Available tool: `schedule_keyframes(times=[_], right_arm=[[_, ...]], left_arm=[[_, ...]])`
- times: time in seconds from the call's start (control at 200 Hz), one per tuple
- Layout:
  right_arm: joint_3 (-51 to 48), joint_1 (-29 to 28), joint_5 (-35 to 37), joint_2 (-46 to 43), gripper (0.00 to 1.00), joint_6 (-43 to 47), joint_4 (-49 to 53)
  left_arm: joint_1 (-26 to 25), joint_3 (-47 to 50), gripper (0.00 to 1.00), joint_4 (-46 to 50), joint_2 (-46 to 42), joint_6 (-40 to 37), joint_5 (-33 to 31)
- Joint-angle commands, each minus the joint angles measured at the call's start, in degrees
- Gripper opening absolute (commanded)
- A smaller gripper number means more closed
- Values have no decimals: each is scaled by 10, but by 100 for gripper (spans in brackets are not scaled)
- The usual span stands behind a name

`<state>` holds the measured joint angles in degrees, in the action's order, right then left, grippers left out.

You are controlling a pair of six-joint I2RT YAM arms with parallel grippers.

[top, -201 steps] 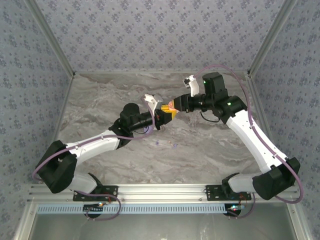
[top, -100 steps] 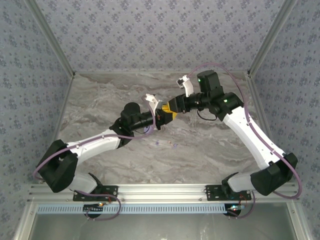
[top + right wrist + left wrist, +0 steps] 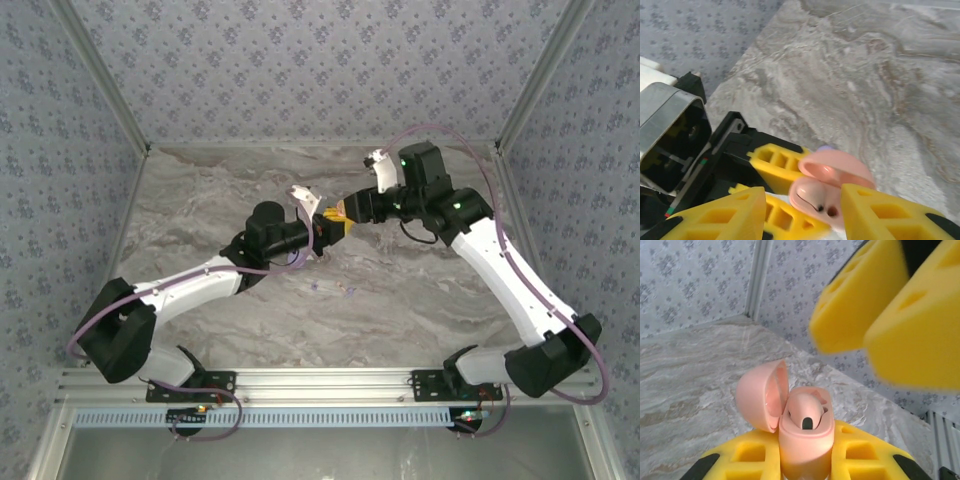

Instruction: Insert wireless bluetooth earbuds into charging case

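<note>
A grey marbled table (image 3: 200, 200) sits inside floral-patterned walls (image 3: 300, 60), an aluminium rail (image 3: 320, 380) along its near edge.

Open pink charging case (image 3: 805, 440), earbud (image 3: 807, 416) seated, tiny lilac earbuds (image 3: 350, 292) on table (image 3: 200, 200)

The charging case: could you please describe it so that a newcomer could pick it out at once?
Over the middle of the marble table, where the two arms meet, look at the left hand. Its yellow fingers clamp a small salmon-pink charging case, its round lid flipped open, unlike the tiny pale bits lying on the table.
</note>
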<state>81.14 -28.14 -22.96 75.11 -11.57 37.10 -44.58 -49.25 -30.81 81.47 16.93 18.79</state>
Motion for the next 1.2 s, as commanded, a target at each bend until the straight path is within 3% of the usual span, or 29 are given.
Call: schedule_keyframes(times=[0.0, 0.45, 0.775, 0.974, 1.194], right_arm=[[-22, 20, 55, -27, 46, -21, 10], [-146, 34, 33, -9, 46, -35, 28], [-200, -43, 76, 68, 43, -23, 8], [-190, -100, 136, 131, 41, -2, 12], [-164, -137, 157, 198, 33, 15, 4]], left_arm=[[10, -19, 14, 47, -25, -15, -28], [70, 30, 15, 184, -153, -44, -57], [74, 48, 14, 250, -223, -40, -86], [74, 49, 14, 268, -236, -26, -98], [75, 50, 14, 274, -243, -25, -100]])
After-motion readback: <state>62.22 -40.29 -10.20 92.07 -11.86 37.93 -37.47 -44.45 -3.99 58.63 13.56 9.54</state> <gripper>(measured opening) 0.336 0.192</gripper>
